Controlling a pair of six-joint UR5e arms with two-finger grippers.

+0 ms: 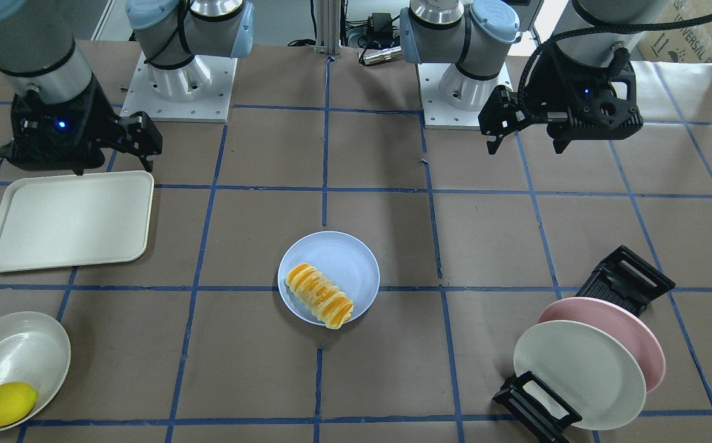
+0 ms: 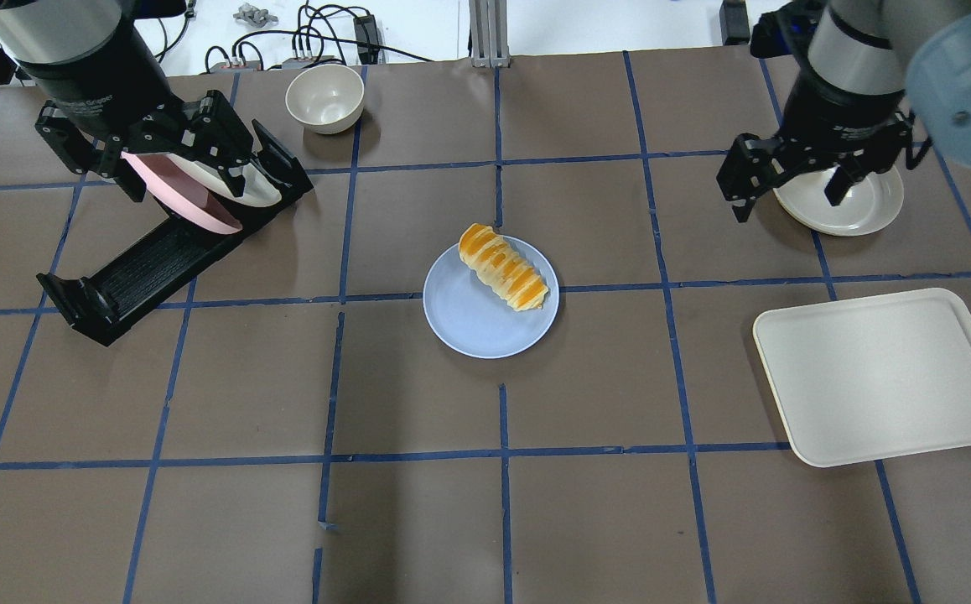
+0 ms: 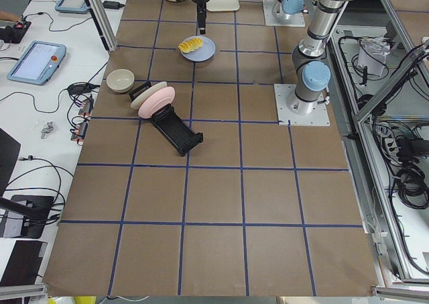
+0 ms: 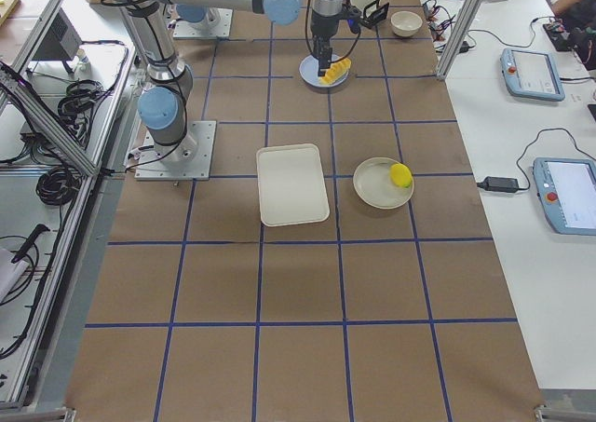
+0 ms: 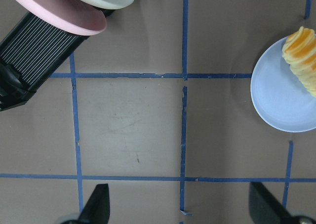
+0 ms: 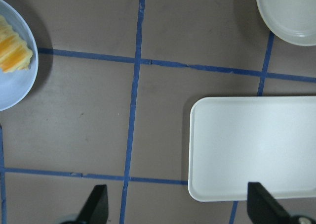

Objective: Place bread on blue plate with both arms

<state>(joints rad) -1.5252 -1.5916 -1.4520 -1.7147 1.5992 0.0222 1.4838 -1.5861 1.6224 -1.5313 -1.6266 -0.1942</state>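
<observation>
The bread (image 1: 319,295), an orange and cream twisted roll, lies on the blue plate (image 1: 347,258) at the table's middle, one end just over the rim. It also shows in the overhead view (image 2: 504,267) on the plate (image 2: 473,323). My left gripper (image 1: 525,146) is open and empty, raised above the table away from the plate; in the overhead view (image 2: 188,180) it hangs over the plate rack. My right gripper (image 1: 112,167) is open and empty, near the tray's far edge. Both wrist views show table between open fingers (image 5: 98,206) (image 6: 96,206), the right one also the tray's corner.
A cream tray (image 1: 70,221) lies on my right side. A cream shallow bowl (image 1: 15,354) holds a lemon (image 1: 4,403). A black rack (image 2: 142,268) holds a pink plate (image 1: 632,326) and a cream plate (image 1: 577,369). A small bowl (image 2: 324,96) stands at the far edge.
</observation>
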